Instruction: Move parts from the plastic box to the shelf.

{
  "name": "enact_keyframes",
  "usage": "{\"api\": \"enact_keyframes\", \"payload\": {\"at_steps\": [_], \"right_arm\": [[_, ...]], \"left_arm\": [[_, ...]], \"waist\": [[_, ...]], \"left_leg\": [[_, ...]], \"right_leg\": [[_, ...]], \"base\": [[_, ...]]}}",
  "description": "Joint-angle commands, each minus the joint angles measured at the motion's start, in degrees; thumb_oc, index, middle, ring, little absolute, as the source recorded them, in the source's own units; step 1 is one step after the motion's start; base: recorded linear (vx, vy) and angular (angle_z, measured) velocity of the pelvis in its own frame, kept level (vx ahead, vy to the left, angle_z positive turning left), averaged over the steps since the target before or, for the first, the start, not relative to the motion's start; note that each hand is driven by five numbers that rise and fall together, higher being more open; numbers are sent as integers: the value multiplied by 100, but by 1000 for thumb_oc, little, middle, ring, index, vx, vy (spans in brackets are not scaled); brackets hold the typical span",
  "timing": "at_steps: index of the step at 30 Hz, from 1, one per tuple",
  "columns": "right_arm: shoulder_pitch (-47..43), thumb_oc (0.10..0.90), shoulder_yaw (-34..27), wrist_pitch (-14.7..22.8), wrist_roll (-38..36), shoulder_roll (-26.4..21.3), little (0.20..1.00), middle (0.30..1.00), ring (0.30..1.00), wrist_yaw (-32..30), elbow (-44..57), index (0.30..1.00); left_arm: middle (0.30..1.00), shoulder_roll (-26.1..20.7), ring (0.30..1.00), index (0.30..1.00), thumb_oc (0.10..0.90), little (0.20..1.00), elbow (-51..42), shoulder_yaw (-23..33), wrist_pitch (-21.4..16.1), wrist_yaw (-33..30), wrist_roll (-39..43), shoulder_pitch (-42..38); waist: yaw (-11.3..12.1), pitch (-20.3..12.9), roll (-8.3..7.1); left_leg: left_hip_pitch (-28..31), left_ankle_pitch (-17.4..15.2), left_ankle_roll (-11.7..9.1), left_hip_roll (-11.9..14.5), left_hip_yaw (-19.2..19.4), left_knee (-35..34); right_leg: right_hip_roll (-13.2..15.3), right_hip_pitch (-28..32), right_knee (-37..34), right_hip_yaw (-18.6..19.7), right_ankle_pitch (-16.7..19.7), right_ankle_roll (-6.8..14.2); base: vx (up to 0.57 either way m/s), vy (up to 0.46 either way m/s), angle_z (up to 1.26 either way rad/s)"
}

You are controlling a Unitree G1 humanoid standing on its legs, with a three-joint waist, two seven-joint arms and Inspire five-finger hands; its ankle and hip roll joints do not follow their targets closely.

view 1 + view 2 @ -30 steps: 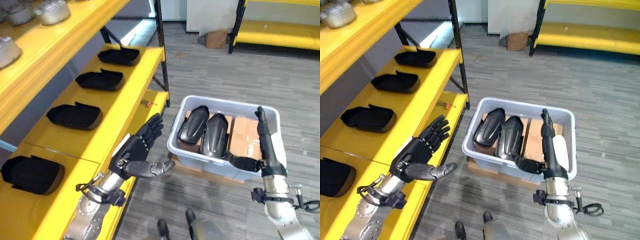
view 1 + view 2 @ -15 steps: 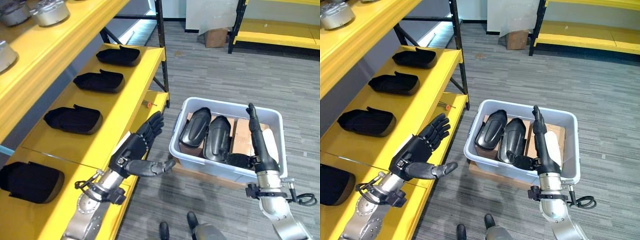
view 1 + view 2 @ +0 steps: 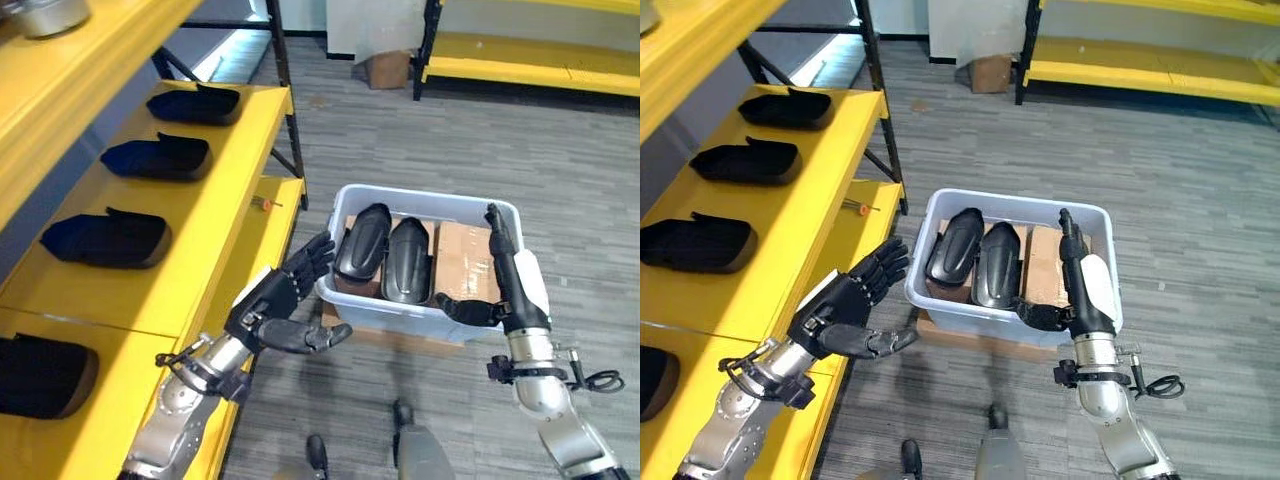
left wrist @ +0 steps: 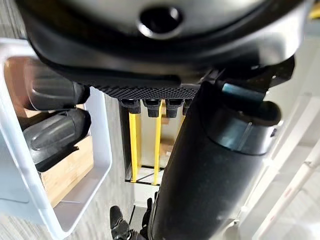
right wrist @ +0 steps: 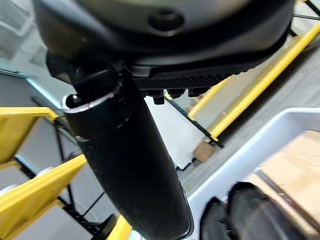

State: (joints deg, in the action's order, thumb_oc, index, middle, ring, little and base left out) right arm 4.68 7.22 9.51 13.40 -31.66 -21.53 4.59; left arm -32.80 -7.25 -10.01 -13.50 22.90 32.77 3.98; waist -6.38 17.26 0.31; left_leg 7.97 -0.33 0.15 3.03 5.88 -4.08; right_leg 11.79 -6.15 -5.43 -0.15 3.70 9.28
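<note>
Both empty hands, left (image 3: 268,308) and right (image 3: 505,280), fingers still straight, have neared the plastic box (image 3: 420,318).

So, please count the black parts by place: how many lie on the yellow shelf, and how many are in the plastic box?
Black parts on the yellow shelf: 4 ()
Black parts in the plastic box: 2 ()
Total: 6
</note>
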Motion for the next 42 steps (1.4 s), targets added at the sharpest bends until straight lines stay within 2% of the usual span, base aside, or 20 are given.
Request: {"api": "enact_keyframes", "payload": {"at_steps": [1, 6, 10, 14, 16, 18, 19, 21, 22, 24, 25, 26, 27, 28, 29, 32, 35, 40, 42], "right_arm": [[-636, 900, -120, 419, 106, -102, 1000, 1000, 1000, -172, 226, 1000], [-769, 900, -55, 321, -141, -284, 1000, 1000, 1000, -97, 242, 1000], [-821, 900, -16, 321, -131, -472, 1000, 1000, 1000, 17, 342, 1000], [-957, 900, 11, 347, -379, -665, 1000, 1000, 1000, 78, 373, 1000], [-1133, 900, 82, 366, -475, -774, 1000, 1000, 1000, 194, 324, 1000], [-1213, 900, 117, 334, -501, -806, 1000, 1000, 1000, 337, 278, 1000], [-1227, 900, 132, 375, -501, -802, 1000, 1000, 1000, 390, 237, 1000], [-1225, 900, 143, 401, -481, -764, 1000, 1000, 1000, 446, 205, 1000], [-1198, 900, 178, 425, -581, -708, 1000, 1000, 1000, 595, 166, 1000], [-1121, 900, 191, 392, -944, -635, 1000, 1000, 1000, 793, 190, 1000], [-992, 900, 143, 322, -1184, -547, 1000, 1000, 1000, 948, 302, 1000], [-886, 900, 117, 312, -1172, -488, 1000, 1000, 1000, 924, 376, 1000], [-764, 900, 87, 410, -579, -432, 1000, 1000, 1000, 704, 415, 1000], [-771, 900, 99, 422, -588, -441, 1000, 1000, 1000, 750, 397, 1000], [-835, 900, 222, 325, -996, -426, 1000, 1000, 1000, 964, 328, 1000], [-704, 900, 189, 281, -1189, -353, 1000, 1000, 1000, 1169, 375, 1000], [-646, 900, 186, 207, -694, -274, 1000, 1000, 1000, 1106, 324, 1000], [-839, 900, 317, 37, -648, -255, 1000, 1000, 1000, 980, 155, 1000], [-1077, 900, 399, -35, -666, -269, 1000, 1000, 1000, 774, 41, 1000]], "left_arm": [[1000, -61, 1000, 1000, 900, 1000, -706, 101, -480, 99, 2, 36], [1000, -79, 1000, 1000, 900, 1000, -699, 100, -459, 55, -52, 59], [1000, -83, 1000, 1000, 900, 1000, -760, 115, -305, 267, 54, 49], [1000, -130, 1000, 1000, 900, 1000, -777, 33, -353, 192, -59, 7], [1000, -127, 1000, 1000, 900, 1000, -759, 6, -430, 18, 75, -107], [1000, -75, 1000, 1000, 900, 1000, -700, 13, -467, -116, 141, -199], [1000, -21, 1000, 1000, 900, 1000, -656, 17, -462, -104, 141, -260], [1000, 25, 1000, 1000, 900, 1000, -634, 21, -439, -94, 83, -298], [1000, 73, 1000, 1000, 900, 1000, -606, 34, -422, -150, -15, -312], [1000, 126, 1000, 1000, 900, 1000, -604, 65, -327, -208, 18, -275], [1000, 145, 1000, 1000, 900, 1000, -626, 111, -318, -220, 38, -207], [1000, 161, 1000, 1000, 900, 1000, -647, 139, -253, -196, 52, -150], [1000, 176, 1000, 1000, 900, 1000, -664, 170, -231, 2, 39, -51], [1000, 179, 1000, 1000, 900, 1000, -665, 181, -269, 34, 6, -13], [1000, 145, 1000, 1000, 900, 1000, -603, 186, -458, -116, -113, 54], [1000, 132, 1000, 1000, 900, 1000, -575, 243, -475, -93, -4, 25], [1000, 125, 1000, 1000, 900, 1000, -554, 251, -397, -136, 38, -55], [1000, 125, 1000, 1000, 900, 1000, -656, 194, -357, -227, -65, -115], [1000, 46, 1000, 1000, 900, 1000, -674, 157, -472, -266, -72, -201]], "waist": [[107, -451, -61], [175, -580, -121], [191, -638, -61], [165, -612, -4], [150, -574, 29], [133, -533, 16], [143, -500, -2], [157, -479, 2], [172, -447, 37], [164, -420, 88], [161, -406, 127], [187, -384, 163], [248, -332, 174], [279, -318, 179], [340, -316, 183], [308, -345, 195], [305, -353, 173], [426, -297, 118], [550, -151, 98]], "left_leg": [[233, -575, 171, -169, -108, -92], [209, -517, 13, 59, -99, -92], [134, -369, -160, 339, -68, -92], [139, -277, -254, 502, -3, -61], [28, -303, -287, 561, 35, 235], [-218, -290, -306, 624, 106, 864], [-420, -191, -297, 615, 144, 1313], [-634, -165, -267, 535, 115, 1588], [-846, -124, -217, 373, 53, 1658], [-916, -79, -214, 248, 59, 1303], [-964, 66, -268, 211, 106, 841], [-1080, 356, -366, 236, 41, 586], [-1354, 700, -476, 261, -109, 418], [-1420, 721, -480, 243, -171, 384], [-1405, 591, -422, 178, -201, 287], [-1279, 518, -373, 166, -60, 189], [-1171, 386, -313, 108, -57, 194], [-1184, 256, -216, -47, -77, 165], [-1296, 216, -142, -145, -91, 126]], "right_leg": [[-281, -87, 511, -121, 481, 123], [-364, 241, 375, -257, 308, 62], [-463, 478, 566, -441, -162, -156], [-530, 458, 815, -513, -398, -311], [-561, 396, 1039, -490, -541, -438], [-565, 370, 1159, -508, -616, -565], [-570, 408, 1162, -542, -636, -644], [-603, 434, 1169, -561, -653, -691], [-686, 456, 1200, -520, -680, -731], [-760, 510, 1213, -461, -716, -709], [-785, 617, 1160, -459, -745, -671], [-833, 721, 1117, -460, -774, -664], [-871, 954, 1023, -421, -847, -667], [-878, 1019, 989, -378, -864, -668], [-838, 1152, 896, -304, -910, -658], [-809, 1176, 886, -409, -937, -647], [-782, 1121, 912, -464, -925, -614], [-702, 923, 856, -584, -825, -552], [-658, 739, 835, -639, -767, -510]], "base": [[123, -338, 49], [132, -335, 12], [122, -295, -4], [93, -278, 20], [71, -245, 10], [54, -227, 0], [50, -192, 1], [76, -136, 8], [136, -91, 8], [193, 0, 6], [226, 85, 6], [298, 106, 0], [245, 85, -1], [351, 195, -55], [231, 164, -61], [215, 172, -30], [172, 132, -6], [60, 85, 10], [-73, 80, 26]]}}
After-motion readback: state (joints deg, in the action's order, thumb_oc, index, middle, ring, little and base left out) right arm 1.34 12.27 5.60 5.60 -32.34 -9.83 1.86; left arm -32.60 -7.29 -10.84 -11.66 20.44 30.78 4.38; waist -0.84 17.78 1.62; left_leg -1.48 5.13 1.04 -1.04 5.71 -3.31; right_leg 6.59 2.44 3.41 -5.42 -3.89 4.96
